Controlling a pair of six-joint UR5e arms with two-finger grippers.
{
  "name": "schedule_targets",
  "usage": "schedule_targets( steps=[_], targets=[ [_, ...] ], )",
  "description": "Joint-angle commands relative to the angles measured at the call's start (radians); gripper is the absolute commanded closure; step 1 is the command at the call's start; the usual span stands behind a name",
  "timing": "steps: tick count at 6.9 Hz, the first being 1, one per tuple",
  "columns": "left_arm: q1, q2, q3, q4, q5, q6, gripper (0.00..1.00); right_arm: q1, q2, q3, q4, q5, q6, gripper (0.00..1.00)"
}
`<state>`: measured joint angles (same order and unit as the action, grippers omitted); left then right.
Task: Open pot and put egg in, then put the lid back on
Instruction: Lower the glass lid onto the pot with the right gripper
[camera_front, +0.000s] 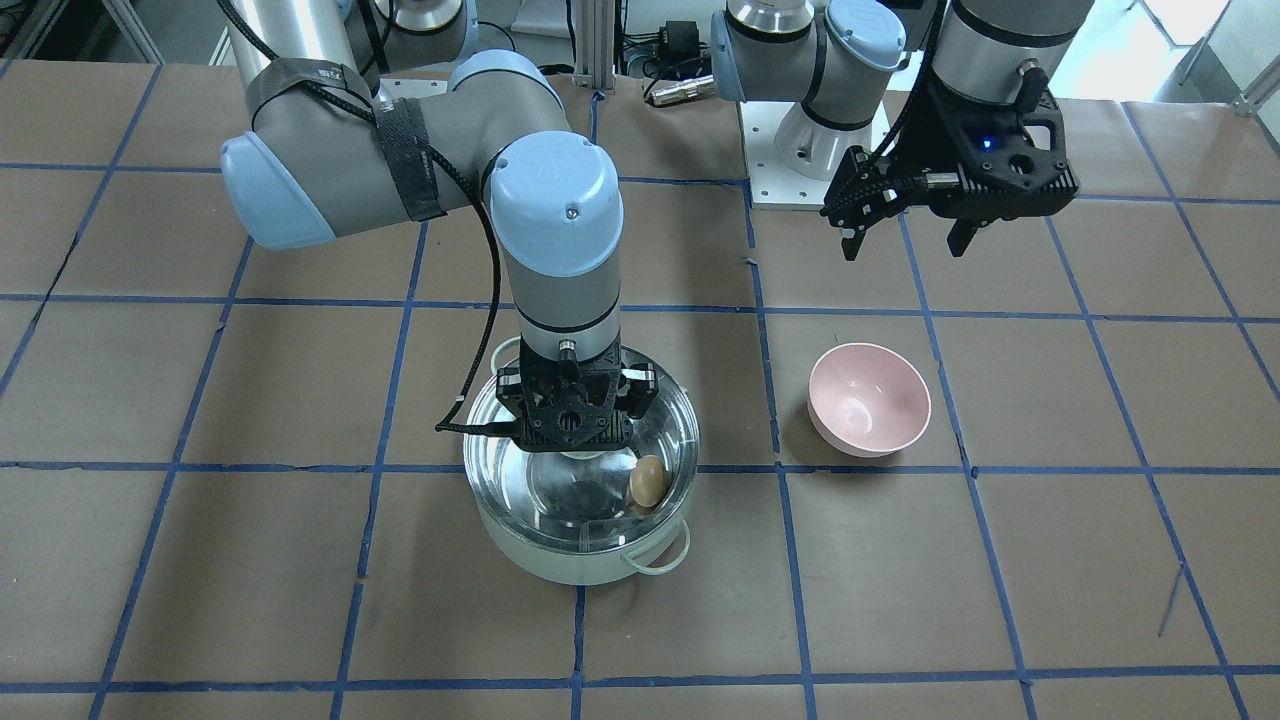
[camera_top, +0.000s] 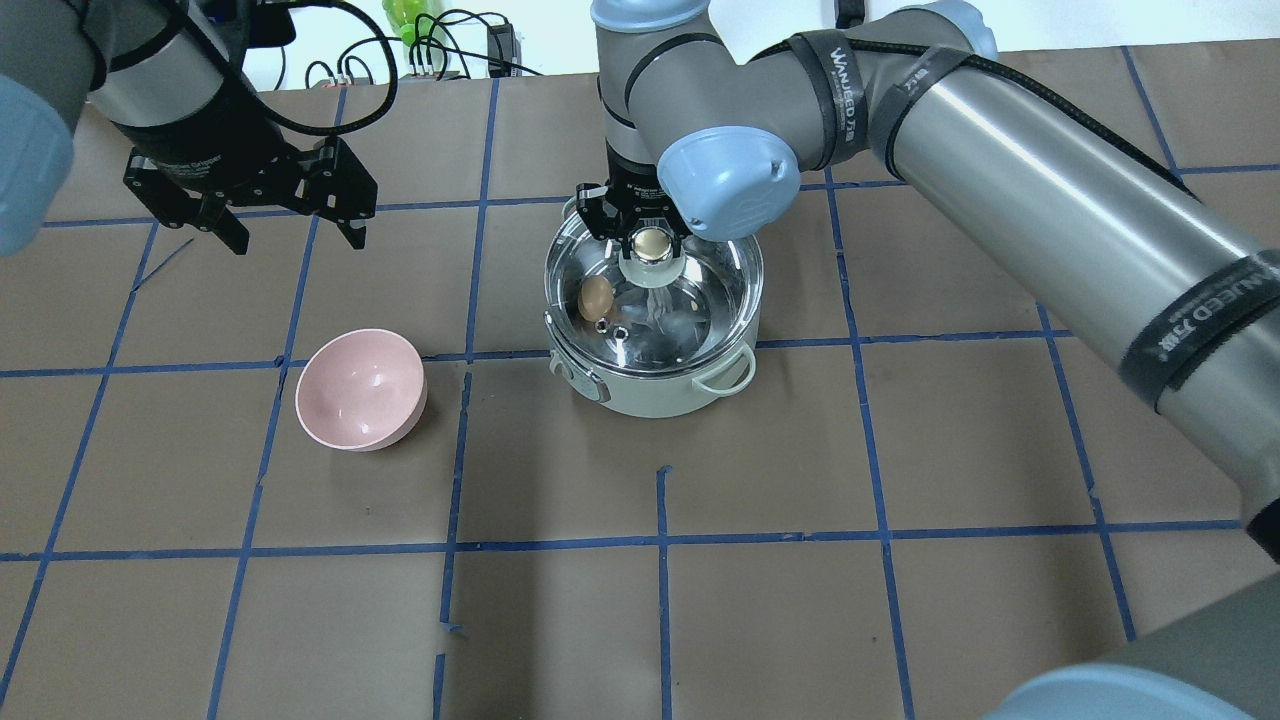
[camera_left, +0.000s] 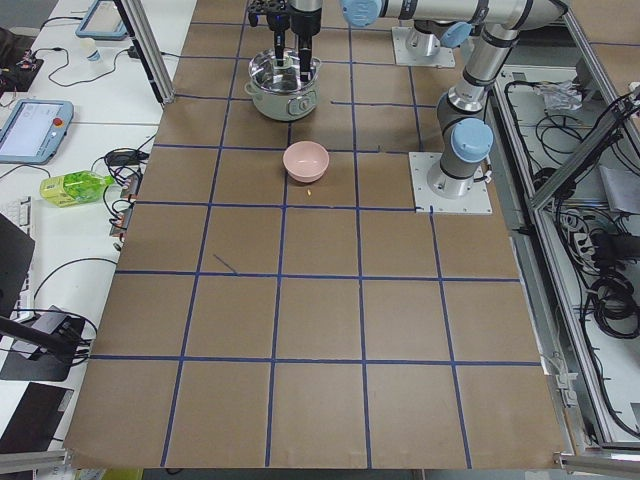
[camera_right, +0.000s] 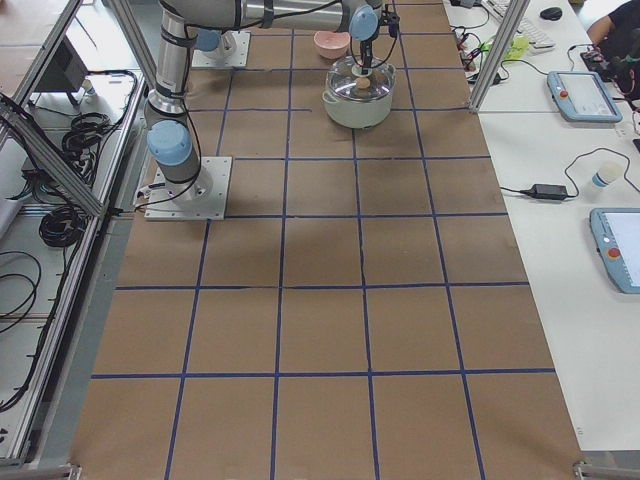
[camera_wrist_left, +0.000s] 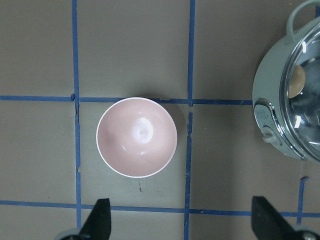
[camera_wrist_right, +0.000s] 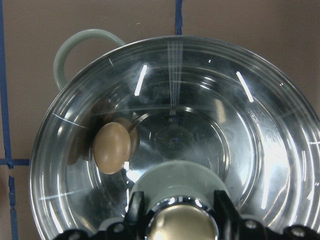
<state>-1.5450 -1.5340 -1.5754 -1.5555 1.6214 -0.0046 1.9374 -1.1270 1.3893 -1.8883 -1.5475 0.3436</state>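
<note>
The right gripper (camera_top: 650, 245) was clamped on the cream knob (camera_wrist_right: 182, 227) of the lid (camera_top: 705, 310), its jaws pressed to either side of it. The lid lay across the mouth of the pot (camera_top: 660, 395), directly beneath that gripper; whether it sat fully down on the rim could not be told. The egg (camera_wrist_right: 112, 147) rested on the pot's steel floor, below the gripper and off to one side of the knob, near the wall, with the glass of the lid between it and the gripper. In the front-facing view the right wrist (camera_front: 565, 300) covered the middle of the lid, and the egg showed just beside it through the glass.

The left gripper (camera_top: 298, 238) hung well apart from the pot, above the table (camera_top: 800, 600), its jaws spread wide. A pink bowl (camera_top: 360, 390) stood upright on the table below and just ahead of it. The pot stood off to the side of the bowl, apart from it.

Counted: one pot with two loop handles (camera_front: 660, 555), one lid, one egg, one bowl, two grippers
</note>
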Motion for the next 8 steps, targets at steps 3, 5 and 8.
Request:
schedule_targets(
  steps=[3,5,8],
  targets=[
    [-0.001,0.000,0.000,0.000,0.000,0.000,0.00,0.000,0.000,0.002,0.002,0.003,0.000,0.90],
    [-0.001,0.000,0.000,-0.002,0.000,0.000,0.00,0.003,0.000,0.004,0.000,0.003,-0.003,0.90],
    [-0.001,0.000,0.000,-0.002,0.000,0.000,0.00,0.003,0.001,0.007,0.000,0.000,0.008,0.55]
  ],
)
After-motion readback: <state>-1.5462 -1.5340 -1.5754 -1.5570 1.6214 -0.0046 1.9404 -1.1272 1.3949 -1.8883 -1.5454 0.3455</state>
